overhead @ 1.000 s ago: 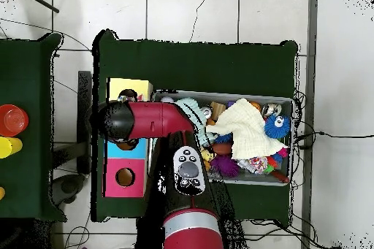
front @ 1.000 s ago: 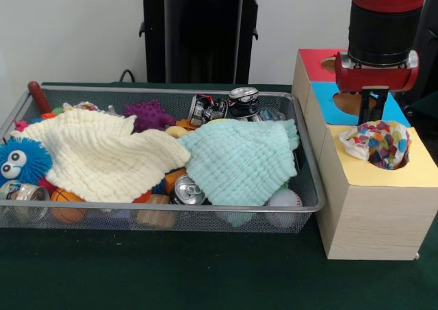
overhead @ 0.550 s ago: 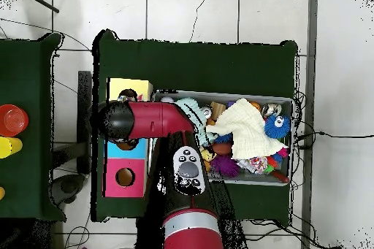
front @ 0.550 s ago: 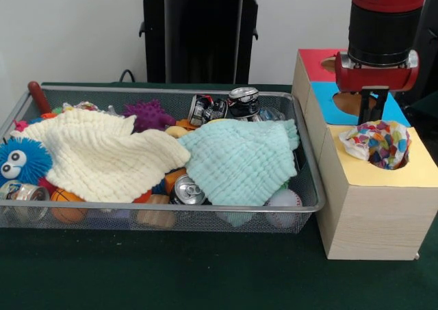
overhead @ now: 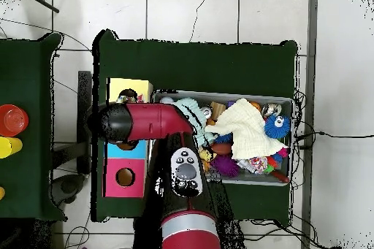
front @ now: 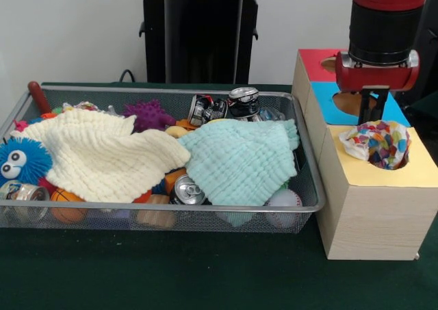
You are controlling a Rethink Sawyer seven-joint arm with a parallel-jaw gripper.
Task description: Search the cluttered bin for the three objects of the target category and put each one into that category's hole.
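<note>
Dark green tabletop (front: 205,276) under a plain white wall, carrying a wire mesh bin (front: 164,208) and, just beside it, a wooden sorting box (front: 369,217) topped with red (front: 313,60), blue (front: 334,108) and yellow (front: 419,170) panels, each with a hole.

Judged roughly a third done, taking cloths as the target category. One multicoloured patchwork cloth (front: 378,143) bunched in the mouth of the yellow panel's hole, part sunk in, part heaped above the rim; not fully through, so possibly in need of a push.

Two more cloths lying in the bin: a cream waffle cloth (front: 102,156) spread over the left half, a mint-green waffle cloth (front: 239,161) over the right, edges touching near the middle. Both on top of the clutter, so little digging expected. Under and around them: crushed drink cans (front: 229,105), a purple spiky ball (front: 147,115), a blue fuzzy toy with eyes (front: 20,161), a baseball (front: 284,199).

Gripper (front: 373,111) hanging over the box near the blue-yellow border, fingertips at the patchwork cloth's back edge and apparently touching it. Spread or pressed together: cannot tell. Nothing seen carried.
</note>
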